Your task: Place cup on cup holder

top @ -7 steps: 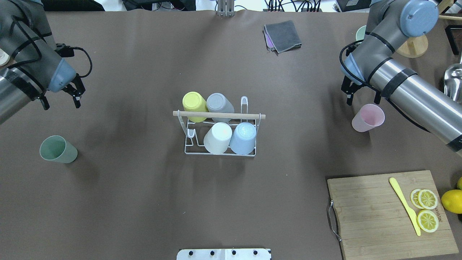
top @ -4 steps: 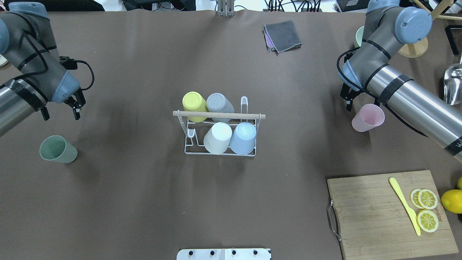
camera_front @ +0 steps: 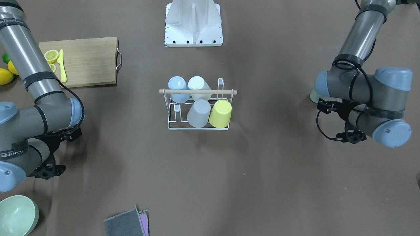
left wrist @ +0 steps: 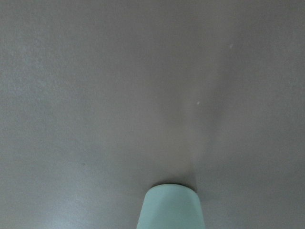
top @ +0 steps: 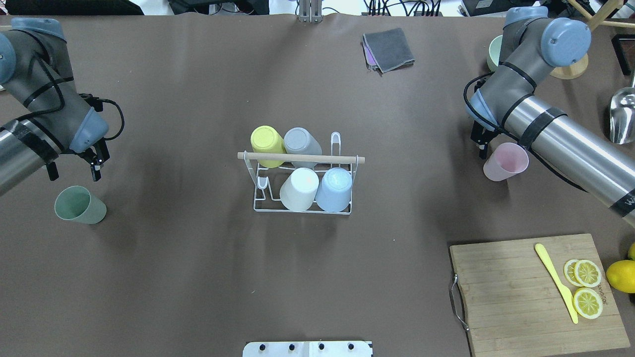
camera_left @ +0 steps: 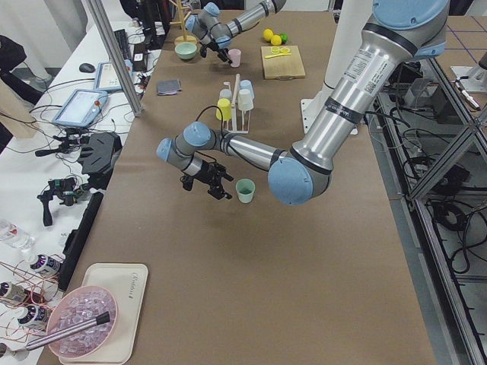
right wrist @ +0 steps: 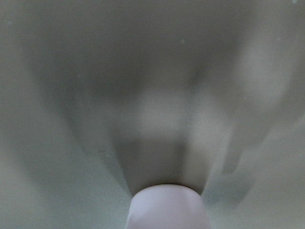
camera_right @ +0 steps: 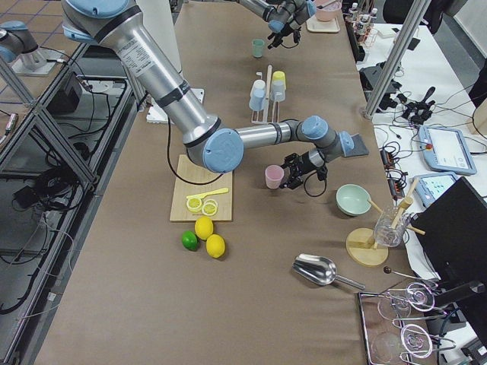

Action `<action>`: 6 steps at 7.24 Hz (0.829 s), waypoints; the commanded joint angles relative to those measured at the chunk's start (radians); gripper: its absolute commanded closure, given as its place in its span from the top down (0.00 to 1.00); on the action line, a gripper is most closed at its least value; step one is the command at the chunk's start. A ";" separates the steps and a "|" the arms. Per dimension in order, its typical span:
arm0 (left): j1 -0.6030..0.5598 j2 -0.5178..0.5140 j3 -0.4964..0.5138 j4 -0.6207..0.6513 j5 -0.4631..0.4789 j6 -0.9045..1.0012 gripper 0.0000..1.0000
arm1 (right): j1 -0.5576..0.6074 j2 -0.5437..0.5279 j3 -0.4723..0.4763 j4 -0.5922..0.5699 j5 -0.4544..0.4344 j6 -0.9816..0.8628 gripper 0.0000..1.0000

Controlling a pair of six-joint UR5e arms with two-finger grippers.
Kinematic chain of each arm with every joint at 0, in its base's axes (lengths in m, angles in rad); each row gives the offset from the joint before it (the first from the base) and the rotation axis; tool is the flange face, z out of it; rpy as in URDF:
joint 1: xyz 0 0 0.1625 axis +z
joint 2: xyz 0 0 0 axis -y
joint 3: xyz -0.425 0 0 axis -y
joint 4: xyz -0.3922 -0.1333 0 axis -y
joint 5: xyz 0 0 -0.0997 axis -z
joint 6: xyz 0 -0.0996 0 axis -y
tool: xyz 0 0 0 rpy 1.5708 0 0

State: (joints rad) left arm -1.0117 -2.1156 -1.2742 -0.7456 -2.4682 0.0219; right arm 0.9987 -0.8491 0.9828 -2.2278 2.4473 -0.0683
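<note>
The white wire cup holder with a wooden rod handle stands mid-table. It holds upside-down yellow, grey, white and blue cups. A green cup stands upright at the left and also shows in the left wrist view. My left gripper is open, just beyond the green cup and apart from it. A pink cup stands upright at the right and also shows in the right wrist view. My right gripper is open, close behind the pink cup; the arm hides one finger.
A wooden cutting board with lemon slices and a yellow knife lies at the near right, with a lemon beside it. A grey cloth, a green bowl and a metal scoop lie along the far and right sides.
My left gripper has moved nearer to the green cup. My right gripper has moved down closer to the pink cup. The cups and the holder have not moved.
</note>
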 commanded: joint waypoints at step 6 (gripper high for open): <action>0.047 0.025 0.004 0.003 -0.005 0.016 0.97 | -0.023 -0.001 -0.016 -0.010 0.001 -0.008 0.52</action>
State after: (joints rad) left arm -0.9693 -2.0972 -1.2738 -0.7420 -2.4719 0.0384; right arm 0.9763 -0.8514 0.9639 -2.2373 2.4464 -0.0760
